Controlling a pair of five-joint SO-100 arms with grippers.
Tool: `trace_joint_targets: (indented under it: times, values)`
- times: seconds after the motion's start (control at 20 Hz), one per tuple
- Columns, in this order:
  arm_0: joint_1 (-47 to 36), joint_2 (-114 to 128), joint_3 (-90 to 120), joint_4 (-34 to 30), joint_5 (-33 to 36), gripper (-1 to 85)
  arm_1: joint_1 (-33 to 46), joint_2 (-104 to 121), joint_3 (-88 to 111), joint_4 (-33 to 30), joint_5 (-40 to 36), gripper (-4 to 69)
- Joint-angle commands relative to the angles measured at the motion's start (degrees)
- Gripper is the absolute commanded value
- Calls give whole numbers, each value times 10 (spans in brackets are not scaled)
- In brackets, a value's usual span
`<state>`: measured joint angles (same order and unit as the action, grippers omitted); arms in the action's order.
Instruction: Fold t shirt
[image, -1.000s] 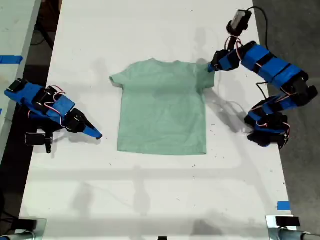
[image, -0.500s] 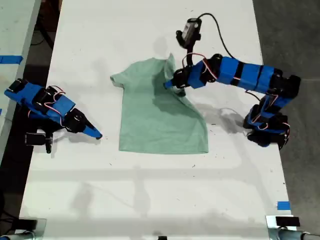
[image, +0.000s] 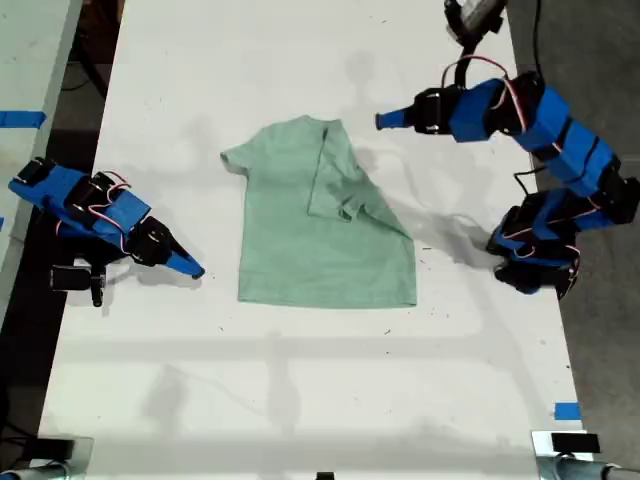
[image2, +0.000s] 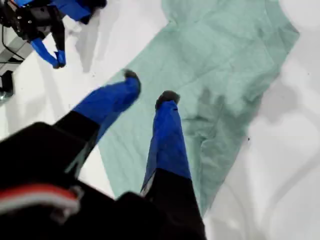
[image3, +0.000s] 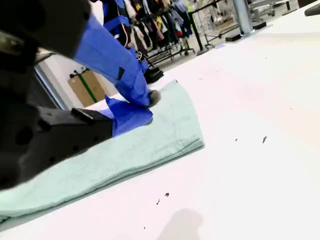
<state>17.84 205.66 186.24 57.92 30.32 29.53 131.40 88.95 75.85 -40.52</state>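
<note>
1 t shirt (image: 300, 240) flat on white table (image: 300, 400), sleeve folded inward. My first gripper (image: 385, 120) spread, empty, raised near collar. My second gripper (image: 195, 270) pressed together, apart from shirt, toward exterior view's left.

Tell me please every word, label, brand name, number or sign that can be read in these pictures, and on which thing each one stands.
No readable text in any of the three views.
The t shirt is plain, without print.
The table shows only small dark specks, not writing.
The blue tape pieces are unmarked.
My first gripper and my second gripper show no label.
The brown box in the second wrist view's background is too blurred to read.
</note>
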Motion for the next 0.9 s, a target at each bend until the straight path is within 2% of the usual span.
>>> trace_joint_targets:
  times: [0.0, 0.1, 0.2, 0.3, 0.4, 0.5, 0.6, 0.85]
  values:
    - [2, 0, 22, 0, 3, -1, -45, 272, 251, -40, 47, -2]
    - [2, 0, 22, 0, 3, -1, -59, 520, 452, -33, 58, 0]
    - [2, 0, 22, 0, 3, -1, -117, 680, 584, 2, 81, 1]
    - [3, 0, 22, 0, 3, -1, -159, 693, 673, 16, 91, 1]
    - [2, 0, 22, 0, 3, -1, -164, 693, 748, 11, 83, 1]
    - [2, 0, 22, 0, 3, -1, -132, 693, 820, 40, 86, 1]
    - [2, 0, 22, 0, 3, -1, -70, 693, 871, 43, 121, 1]
    - [1, 0, 22, 0, 3, -1, -82, 693, 874, 41, 121, 1]
